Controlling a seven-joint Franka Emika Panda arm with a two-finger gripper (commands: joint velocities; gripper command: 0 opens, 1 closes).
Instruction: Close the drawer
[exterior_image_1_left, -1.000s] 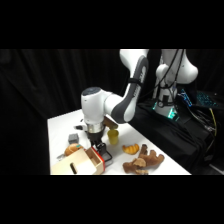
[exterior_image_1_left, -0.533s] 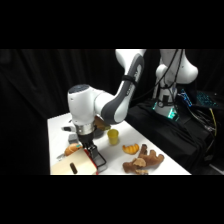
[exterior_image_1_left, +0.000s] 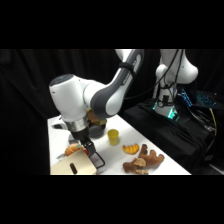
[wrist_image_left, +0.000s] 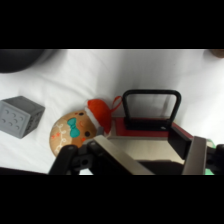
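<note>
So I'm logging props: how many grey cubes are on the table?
1 in view: the grey cube lies on the white table in the wrist view, beside the round gingerbread-face toy. The arm may hide others.

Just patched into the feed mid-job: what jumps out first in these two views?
The big white arm fills the side view, its claw down at the pale wooden box at the table's near corner. In the wrist view, the drawer with its red front and black wire handle sits just ahead, a round gingerbread-face toy with a red hat beside it.
</note>
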